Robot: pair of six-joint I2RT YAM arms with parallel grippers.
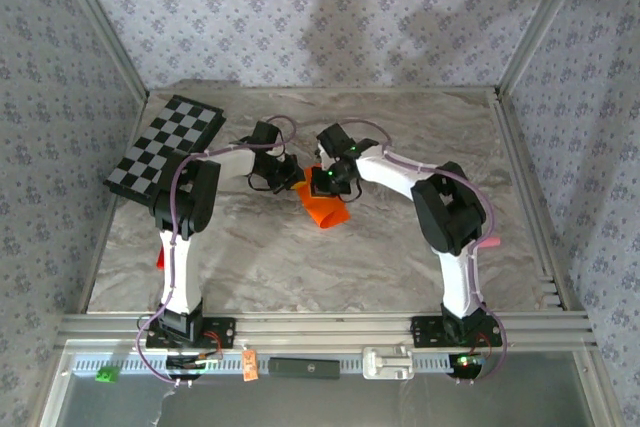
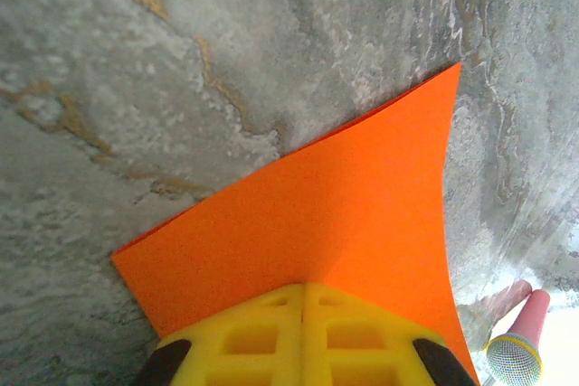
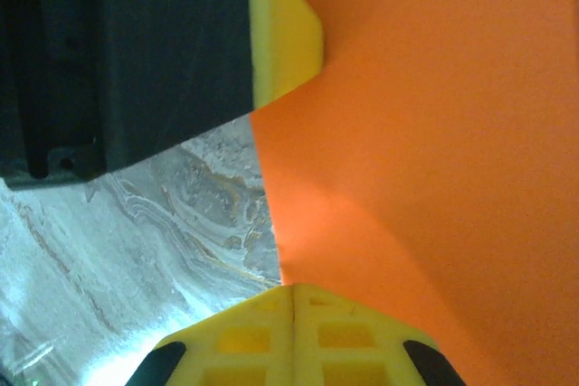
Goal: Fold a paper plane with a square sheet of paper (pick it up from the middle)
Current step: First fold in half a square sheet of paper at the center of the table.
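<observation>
1. While both arms reach inward over the middle of the tabletop [image 1: 400,267], the left claw [image 1: 288,177] and the right claw [image 1: 324,185] sit close beside each other.
2. Square sheet of paper [image 1: 326,211]: bright orange, near the tabletop's centre and well away from every edge. It extends from the two claws toward the near edge.
3. Left wrist view: the left claw's yellow fingers [image 2: 262,341] are pressed together, clamped on the sheet's edge. The paper spreads away from them to a sharp corner over the marbled surface.
4. Right wrist view: the right claw's yellow fingers [image 3: 244,341] are likewise closed together, pinching the sheet. The other claw's yellow finger lies against the paper just beyond.
5. Whether the sheet's free corner touches the tabletop I cannot tell.
6. Checkerboard [image 1: 165,147] – black and white – lies at the far left corner, well apart from the paper.
</observation>
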